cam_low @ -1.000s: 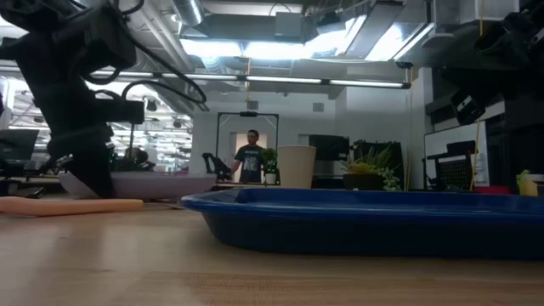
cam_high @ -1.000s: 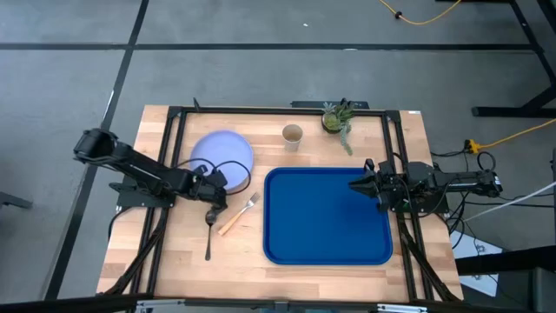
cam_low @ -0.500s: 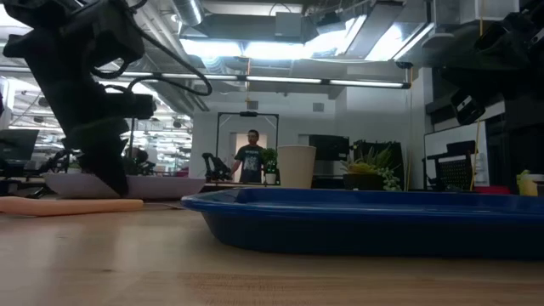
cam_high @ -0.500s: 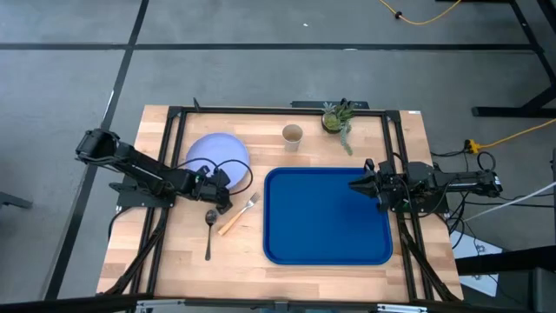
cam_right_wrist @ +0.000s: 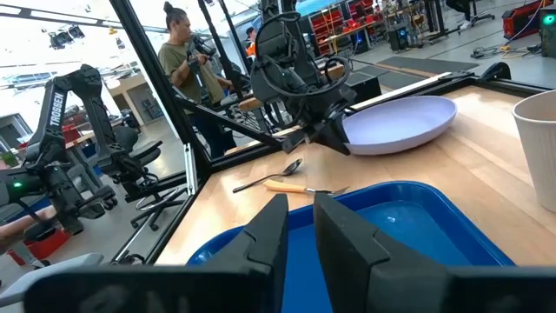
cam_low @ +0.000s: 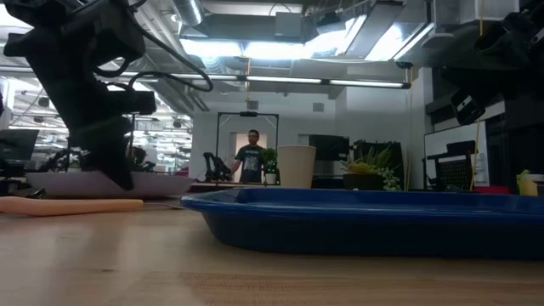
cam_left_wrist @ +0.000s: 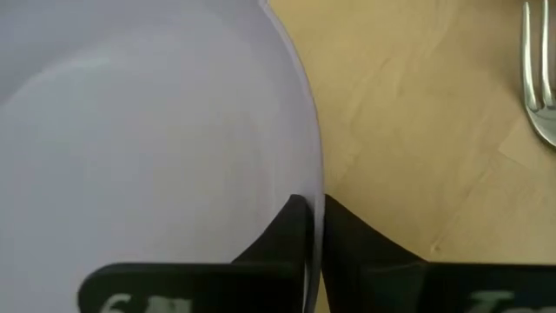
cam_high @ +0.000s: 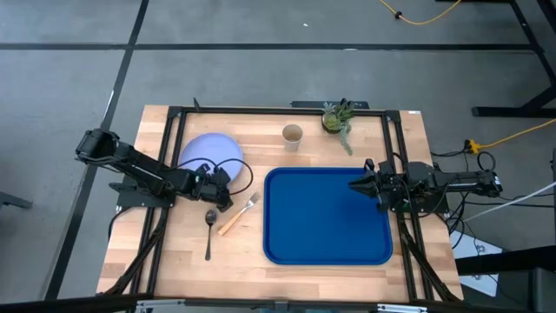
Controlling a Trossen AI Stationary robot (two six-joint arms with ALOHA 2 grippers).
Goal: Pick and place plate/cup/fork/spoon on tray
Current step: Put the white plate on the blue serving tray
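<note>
Gripping the plate [cam_high: 209,149] by its near rim, the left claw [cam_high: 219,184] has its two fingers [cam_left_wrist: 291,233] pinched on the edge, one above and one under. Plate sits on the table [cam_high: 287,261] just beyond that claw, toward the far left corner; in the right wrist view it looks tipped up slightly on the claw's side [cam_right_wrist: 400,122]. Fork [cam_high: 239,214] lies just beside the claw, on its tray side, tines [cam_left_wrist: 540,87] showing in the left wrist view. Spoon [cam_high: 208,231] lies right by the fork, handle running toward the near table edge. Cup [cam_high: 292,135] stands upright well past the claw, near the far edge, potted plant [cam_high: 337,118] next to it. Tray [cam_high: 328,216] lies flat between the two claws, nothing in it. Right claw [cam_high: 369,186] hangs over the tray's right rim, fingers [cam_right_wrist: 269,228] close together with a narrow gap, holding nothing. A person [cam_low: 252,156] stands in the room behind.
</note>
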